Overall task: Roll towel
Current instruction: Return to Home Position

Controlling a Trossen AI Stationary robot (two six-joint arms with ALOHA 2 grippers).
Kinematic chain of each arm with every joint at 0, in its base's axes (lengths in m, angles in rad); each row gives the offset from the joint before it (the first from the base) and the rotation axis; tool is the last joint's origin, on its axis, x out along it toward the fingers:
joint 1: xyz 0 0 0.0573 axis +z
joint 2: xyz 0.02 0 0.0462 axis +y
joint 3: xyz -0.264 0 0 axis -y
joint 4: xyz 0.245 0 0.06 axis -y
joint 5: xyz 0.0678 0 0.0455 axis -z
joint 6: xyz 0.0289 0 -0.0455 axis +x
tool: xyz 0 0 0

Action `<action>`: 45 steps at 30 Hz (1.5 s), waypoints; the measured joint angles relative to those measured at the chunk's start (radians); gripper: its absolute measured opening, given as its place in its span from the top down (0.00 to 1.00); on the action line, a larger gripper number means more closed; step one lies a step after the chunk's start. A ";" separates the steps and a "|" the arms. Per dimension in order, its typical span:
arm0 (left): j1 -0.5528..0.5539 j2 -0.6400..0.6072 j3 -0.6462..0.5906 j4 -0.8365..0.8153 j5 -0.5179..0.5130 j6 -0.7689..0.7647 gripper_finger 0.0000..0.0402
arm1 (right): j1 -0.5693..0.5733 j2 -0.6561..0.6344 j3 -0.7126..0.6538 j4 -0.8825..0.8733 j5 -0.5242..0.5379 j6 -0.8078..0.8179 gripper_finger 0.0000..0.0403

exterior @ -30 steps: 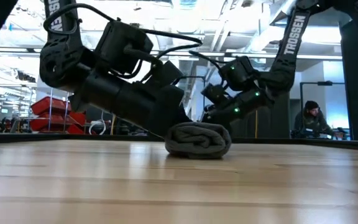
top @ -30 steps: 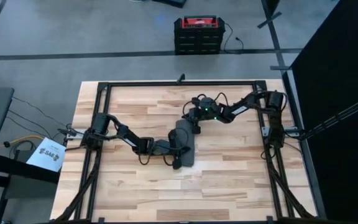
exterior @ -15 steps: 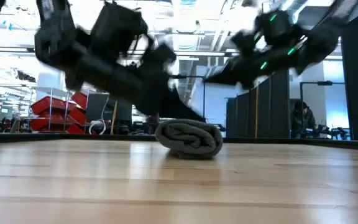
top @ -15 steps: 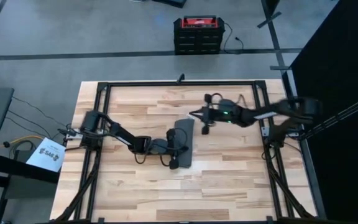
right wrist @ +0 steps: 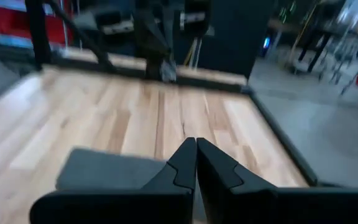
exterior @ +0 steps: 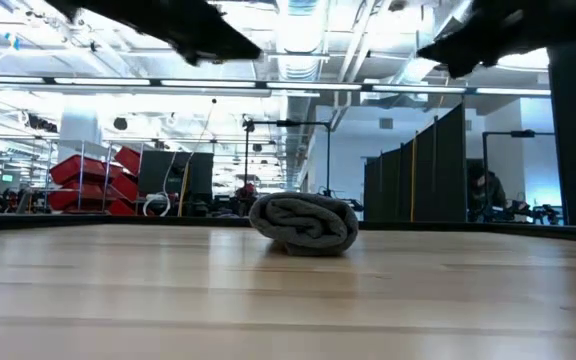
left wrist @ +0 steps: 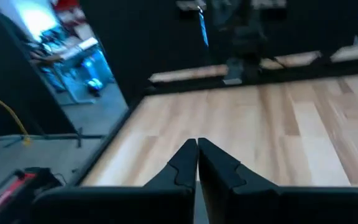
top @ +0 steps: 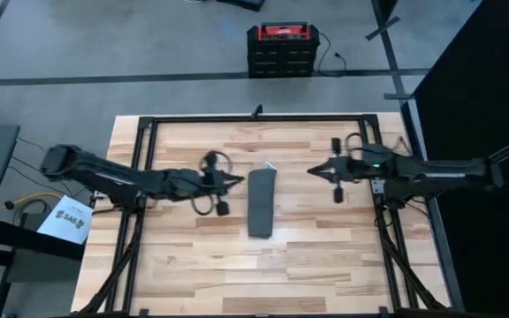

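lying near the middle of the bench (top: 325, 256), the towel (top: 261, 201) is rolled into a tube, long axis running from far edge to near edge. low view catches its spiral end, which the high view can't show. left gripper (top: 235, 181) and right gripper (top: 315, 170) hang either side, clear of it, each pressed together per the wrist views.

Industrial workshop: exposed ceiling ducts (exterior: 303, 25), red bins (exterior: 88, 172), concrete floor (top: 148, 44).
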 joint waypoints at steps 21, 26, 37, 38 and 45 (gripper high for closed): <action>0.095 -0.726 -0.622 -0.012 0.002 -0.199 1.00 | 0.000 -0.576 -0.429 0.148 -0.001 0.212 1.00; 0.107 -0.937 -0.622 -0.242 0.074 -0.239 1.00 | 0.024 -0.577 -0.429 0.107 -0.028 0.212 1.00; 0.106 -1.095 -0.628 -0.263 0.227 -0.106 1.00 | 0.039 -0.572 -0.429 0.002 -0.011 0.264 1.00; 0.106 -1.095 -0.628 -0.260 0.200 -0.104 1.00 | 0.039 -0.571 -0.429 0.002 -0.011 0.264 1.00; 0.106 -1.094 -0.629 -0.256 0.164 -0.068 1.00 | 0.040 -0.572 -0.429 0.002 -0.011 0.267 1.00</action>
